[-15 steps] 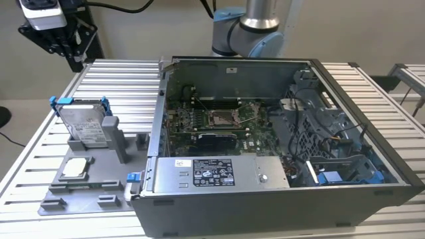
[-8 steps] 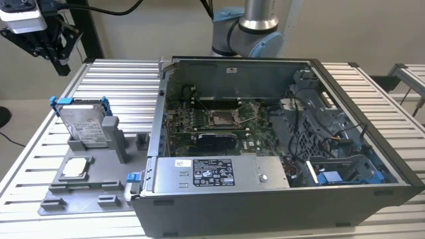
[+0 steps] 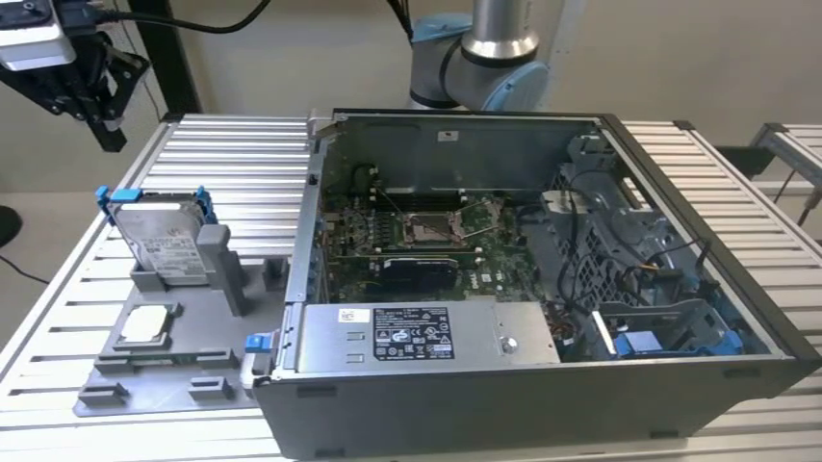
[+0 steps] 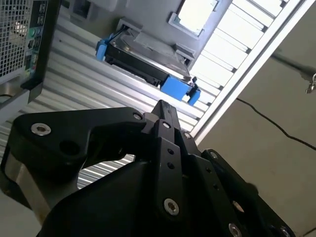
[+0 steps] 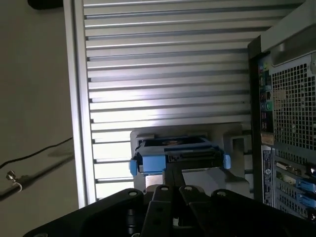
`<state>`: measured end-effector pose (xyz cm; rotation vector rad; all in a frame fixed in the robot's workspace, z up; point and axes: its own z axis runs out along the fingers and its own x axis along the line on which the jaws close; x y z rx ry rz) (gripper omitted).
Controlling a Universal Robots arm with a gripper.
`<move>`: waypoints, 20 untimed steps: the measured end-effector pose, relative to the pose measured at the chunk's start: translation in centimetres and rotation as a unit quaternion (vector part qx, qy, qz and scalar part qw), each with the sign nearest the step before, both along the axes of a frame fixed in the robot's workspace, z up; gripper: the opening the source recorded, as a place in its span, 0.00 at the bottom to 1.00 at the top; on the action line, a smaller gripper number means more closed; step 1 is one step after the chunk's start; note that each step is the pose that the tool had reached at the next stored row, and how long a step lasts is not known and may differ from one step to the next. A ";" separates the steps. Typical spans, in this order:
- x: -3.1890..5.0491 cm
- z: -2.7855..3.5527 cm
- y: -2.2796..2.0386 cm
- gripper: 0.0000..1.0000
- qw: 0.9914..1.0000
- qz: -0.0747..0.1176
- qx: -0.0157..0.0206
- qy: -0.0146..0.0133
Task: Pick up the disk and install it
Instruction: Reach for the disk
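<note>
Disk: label face in exterior view, edge in both wrist views

exterior view | disk lower part behind grey stand | arm cut off at top edge

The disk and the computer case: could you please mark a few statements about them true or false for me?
1. The disk stands tilted in a grey holder on the table, outside the computer case. True.
2. The tool is clamped on the disk. False: it hangs in the air apart from the disk, holding nothing.
3. The case is open, with its motherboard showing. True.
4. The small silver chip sits inside the case. False: it lies on the holder's grey base plate, outside the case.
</note>
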<state>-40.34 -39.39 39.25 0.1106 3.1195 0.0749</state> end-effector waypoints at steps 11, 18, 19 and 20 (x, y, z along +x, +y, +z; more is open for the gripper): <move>-0.63 -0.01 -0.34 0.00 1.000 0.027 0.000 0.000; -1.02 -0.05 -0.73 0.00 0.999 0.032 0.000 0.000; -1.05 -0.06 -0.78 0.00 0.999 0.032 0.000 0.000; -1.06 -0.06 -0.80 0.00 0.999 0.032 0.000 0.000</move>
